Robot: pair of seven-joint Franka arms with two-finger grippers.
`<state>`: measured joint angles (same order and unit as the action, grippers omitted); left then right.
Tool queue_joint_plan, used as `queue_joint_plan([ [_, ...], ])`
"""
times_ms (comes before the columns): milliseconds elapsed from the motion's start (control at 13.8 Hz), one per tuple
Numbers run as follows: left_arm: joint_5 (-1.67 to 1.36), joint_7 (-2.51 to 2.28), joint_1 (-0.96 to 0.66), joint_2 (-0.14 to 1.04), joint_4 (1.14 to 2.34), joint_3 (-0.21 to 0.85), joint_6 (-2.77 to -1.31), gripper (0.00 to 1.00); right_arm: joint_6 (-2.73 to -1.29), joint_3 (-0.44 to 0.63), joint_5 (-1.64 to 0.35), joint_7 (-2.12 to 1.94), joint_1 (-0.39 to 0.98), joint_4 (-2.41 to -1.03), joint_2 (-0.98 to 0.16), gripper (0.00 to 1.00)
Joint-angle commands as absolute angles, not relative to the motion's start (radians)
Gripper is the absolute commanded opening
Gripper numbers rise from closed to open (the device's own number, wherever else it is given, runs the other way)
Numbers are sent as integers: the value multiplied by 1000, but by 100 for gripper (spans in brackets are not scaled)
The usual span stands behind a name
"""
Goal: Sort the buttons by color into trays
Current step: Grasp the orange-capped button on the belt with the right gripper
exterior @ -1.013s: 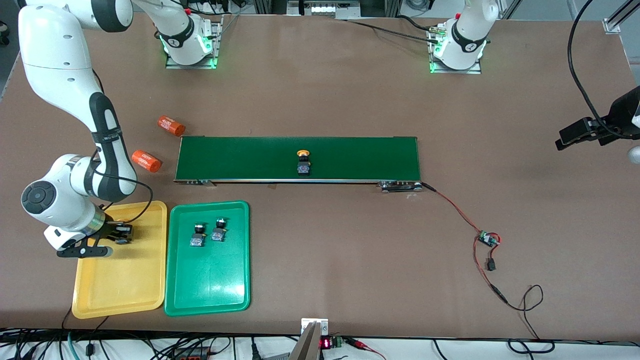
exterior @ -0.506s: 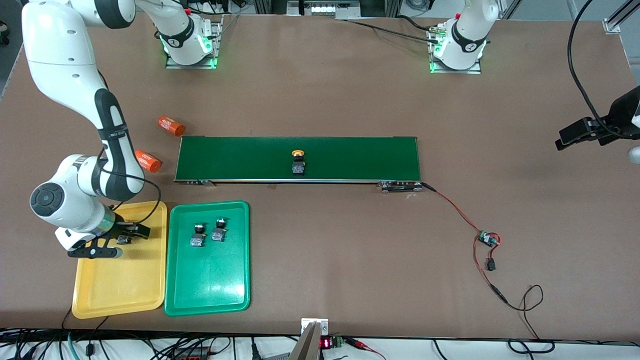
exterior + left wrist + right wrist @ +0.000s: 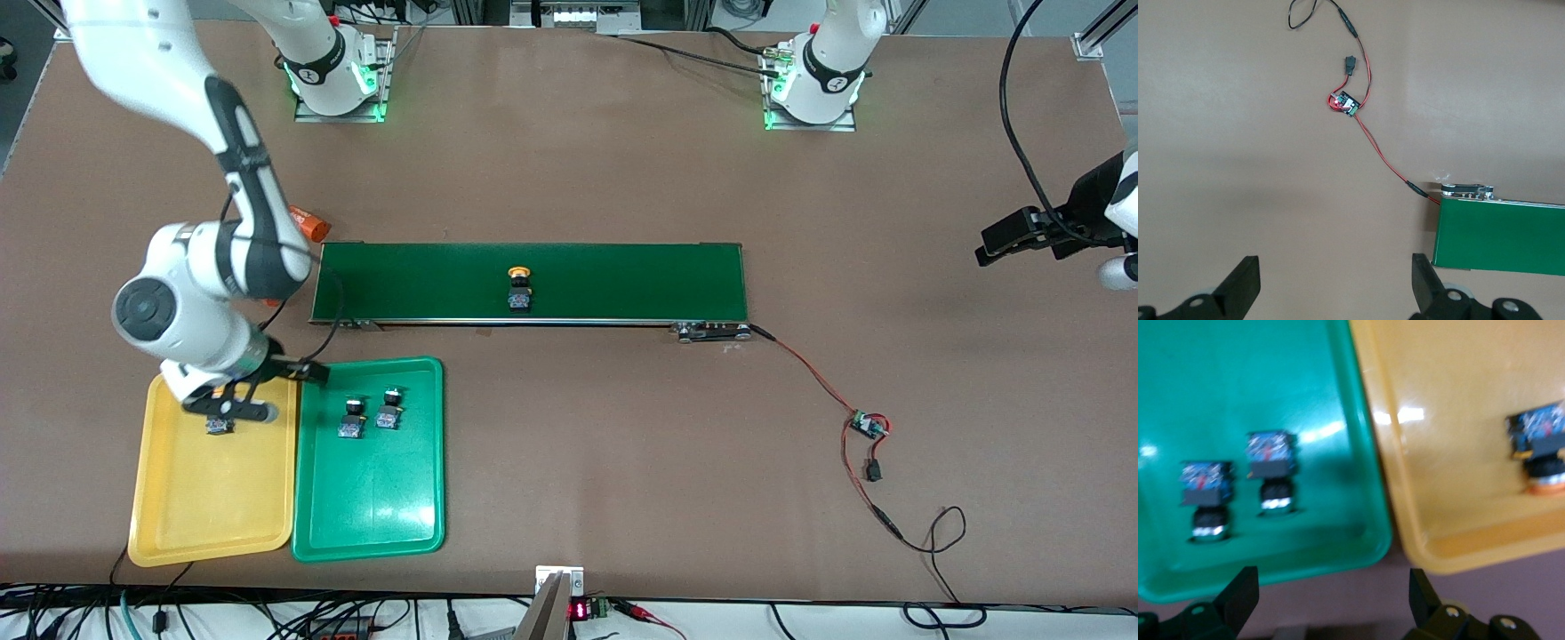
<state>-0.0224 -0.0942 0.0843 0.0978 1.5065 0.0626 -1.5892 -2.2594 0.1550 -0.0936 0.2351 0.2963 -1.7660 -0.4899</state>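
Two green-capped buttons lie side by side in the green tray; the right wrist view shows both buttons in that green tray. One yellow-capped button lies in the yellow tray. Another yellow-capped button sits on the dark-green belt. My right gripper hangs open and empty over the two trays' adjoining ends next to the belt. My left gripper waits open over bare table at the left arm's end.
The long dark-green conveyor belt crosses the table's middle, farther from the front camera than the trays. An orange cylinder peeks out by its right-arm end. A red wire with a small circuit board trails from its left-arm end.
My right gripper opened, left the yellow button in the yellow tray, rose and moved toward the belt and green tray. The button on the belt drifted toward the right arm's end.
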Motion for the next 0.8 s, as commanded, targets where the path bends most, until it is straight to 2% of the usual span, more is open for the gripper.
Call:
queue_joint_plan([
  [0, -28, -78, 92, 87, 1505, 63, -1574, 100, -2292, 161, -106, 387, 412, -1925, -355, 100],
  [145, -28, -78, 94, 87, 1505, 63, -1574, 100, -2325, 161, -106, 493, 494, -1969, -328, 100],
  [362, -28, -78, 94, 87, 1505, 63, -1574, 100, -2457, 161, -104, 656, 599, -2046, -310, 100],
  [723, -28, -78, 95, 87, 1505, 63, -1574, 100, -2459, 163, -104, 716, 696, -2056, -321, 100],
])
